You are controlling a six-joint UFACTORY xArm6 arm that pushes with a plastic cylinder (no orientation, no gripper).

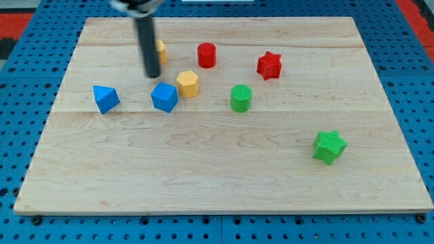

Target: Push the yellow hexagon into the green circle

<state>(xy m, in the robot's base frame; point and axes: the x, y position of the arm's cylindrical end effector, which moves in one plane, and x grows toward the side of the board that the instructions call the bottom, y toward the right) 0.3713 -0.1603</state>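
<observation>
The desk (224, 169) is pale wood with a matt finish, its grain running in long streaks across joined planks. Around the desk lies a blue panel (20, 102) dotted with holes, looking like painted metal or plastic. The yellow hexagon (188, 83) and the green circle (241, 97) to its right look like matt plastic, the circle's side finely ridged. The rod above my tip (153, 75) is dark with a dull sheen.

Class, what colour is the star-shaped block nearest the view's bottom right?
Green: the green star, seen in the camera view, the only view.
</observation>
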